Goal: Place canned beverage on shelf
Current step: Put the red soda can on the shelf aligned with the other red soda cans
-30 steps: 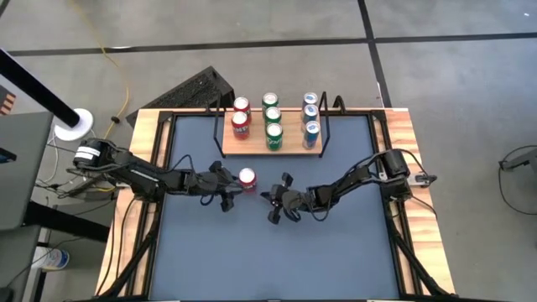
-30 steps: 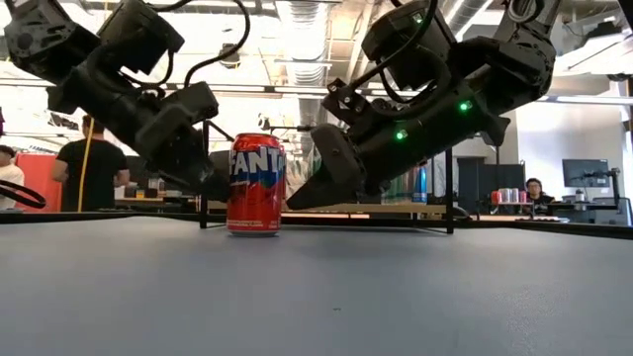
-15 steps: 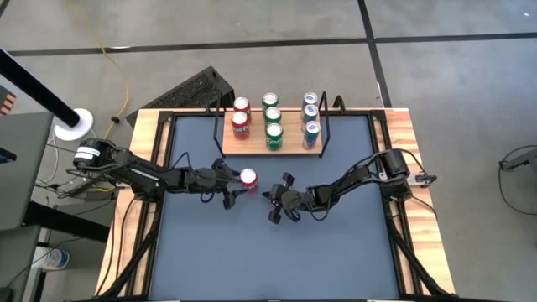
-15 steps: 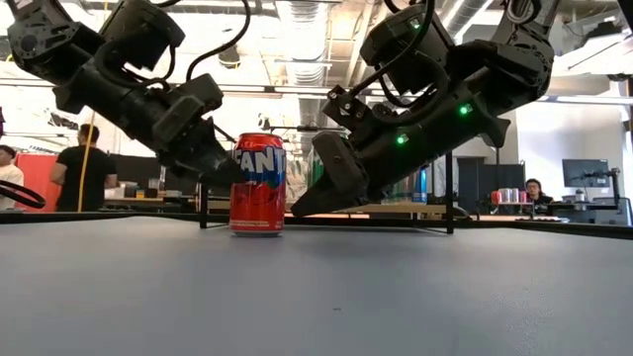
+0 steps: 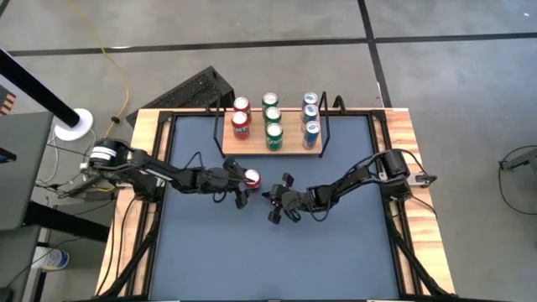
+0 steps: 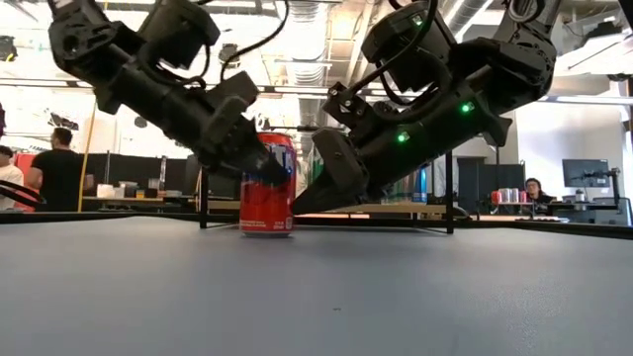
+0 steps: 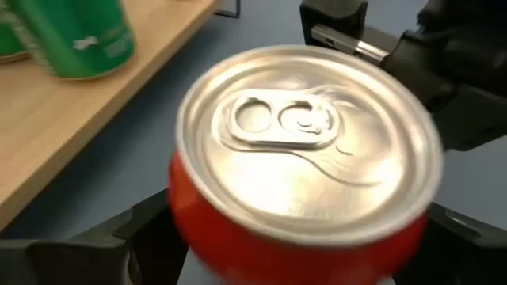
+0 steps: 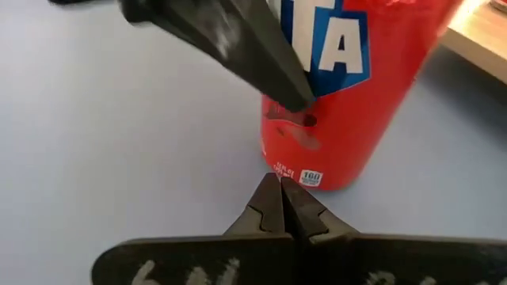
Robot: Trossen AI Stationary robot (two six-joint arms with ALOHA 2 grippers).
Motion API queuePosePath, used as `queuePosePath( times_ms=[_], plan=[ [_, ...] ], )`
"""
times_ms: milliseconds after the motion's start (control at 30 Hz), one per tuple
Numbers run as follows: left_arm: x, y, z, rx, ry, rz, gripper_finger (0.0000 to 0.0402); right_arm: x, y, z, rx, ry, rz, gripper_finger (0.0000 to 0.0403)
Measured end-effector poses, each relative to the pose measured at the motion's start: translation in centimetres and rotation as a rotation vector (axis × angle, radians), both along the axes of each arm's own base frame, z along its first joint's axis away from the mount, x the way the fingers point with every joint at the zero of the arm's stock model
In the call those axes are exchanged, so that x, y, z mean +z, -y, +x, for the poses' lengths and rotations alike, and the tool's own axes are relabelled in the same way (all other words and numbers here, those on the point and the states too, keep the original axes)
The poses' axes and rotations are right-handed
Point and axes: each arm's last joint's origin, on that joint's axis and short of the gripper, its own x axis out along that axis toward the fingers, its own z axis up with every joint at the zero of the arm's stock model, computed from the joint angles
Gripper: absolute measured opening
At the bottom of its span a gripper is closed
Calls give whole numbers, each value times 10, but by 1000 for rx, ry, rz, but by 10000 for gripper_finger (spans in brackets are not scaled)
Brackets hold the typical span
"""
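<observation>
High view shows a dark blue-grey tabletop (image 5: 277, 252) framed by light wood edges, standing on a grey concrete floor crossed by dark lines, with a yellow cable at the upper left of the frame. At the top centre of the table sits the shelf (image 5: 273, 149), a light-wood board with black wire ends, carrying 8 upright cans: 2 red, 3 green, 3 blue. Low view looks across the table into a bright workshop with ceiling ducts, desks and monitors; a person in a black shirt (image 6: 61, 173) stands at the left edge and another sits at the far right. The red can (image 5: 251, 178) stands upright on the tabletop just below the shelf, near the frame's centre, its long axis vertical and its silver pull-tab top facing up. The left gripper (image 5: 242, 186) reaches in from the left with its fingers spread apart on either side of the can's body, close to it or touching; which, I cannot tell. The right gripper (image 5: 270, 200) rests just right of the can, fingers pressed together, their tips pointing at its base.
</observation>
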Motion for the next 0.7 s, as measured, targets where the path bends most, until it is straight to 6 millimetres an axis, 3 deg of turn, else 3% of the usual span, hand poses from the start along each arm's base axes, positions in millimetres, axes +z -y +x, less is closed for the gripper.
queuePosePath(
  times_ms=[200, 433, 700],
  plan=[
    [-4, 1, 14, -16, -19, 22, 329, -1, -7, -2, 20, -13, -3, 0],
    [-3, 0, 14, 1, -22, 26, 282, -3, -9, -3, 25, -35, -8, 0],
    [-1, 0, 11, 23, -37, 16, 279, -3, -9, -3, 24, -40, -9, 0]
  ],
)
